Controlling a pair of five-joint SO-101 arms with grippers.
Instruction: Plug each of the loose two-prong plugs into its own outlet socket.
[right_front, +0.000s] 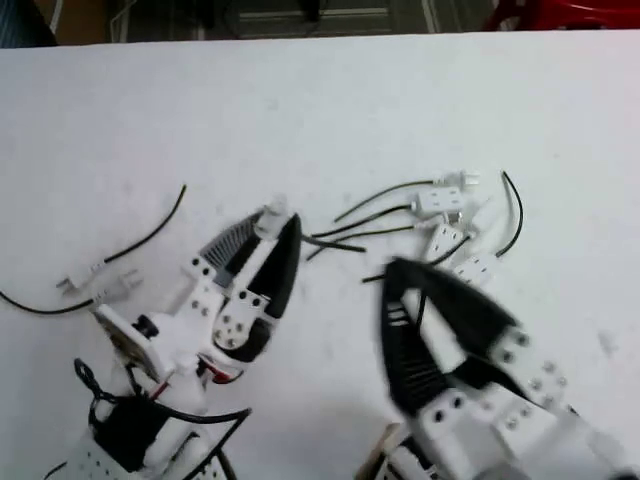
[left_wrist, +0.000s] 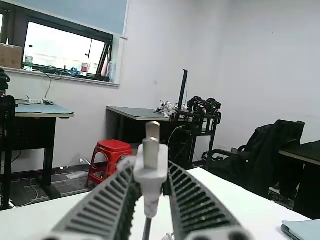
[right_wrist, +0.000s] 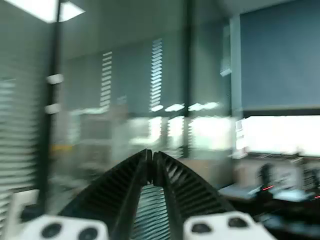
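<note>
My left gripper (right_front: 273, 224) is raised off the white table (right_front: 320, 110) and shut on a white two-prong plug (left_wrist: 150, 167). In the left wrist view the plug's prongs (left_wrist: 152, 131) point up, across the fingers. Its black wire (right_front: 335, 244) trails toward the right. Several white outlet sockets (right_front: 440, 202) with black leads lie in a cluster right of centre. My right gripper (right_front: 393, 272) is shut on nothing, just short of the nearest socket (right_front: 477, 268). Its pressed-together fingers (right_wrist: 165, 175) point up at the room. Another loose plug (right_front: 108, 284) lies at the far left.
The loose plug's black wire (right_front: 150, 232) curves across the left part of the table. Black leads (right_front: 515, 215) loop around the socket cluster. The far half of the table is bare white surface, and the table's far edge (right_front: 320, 38) runs along the top.
</note>
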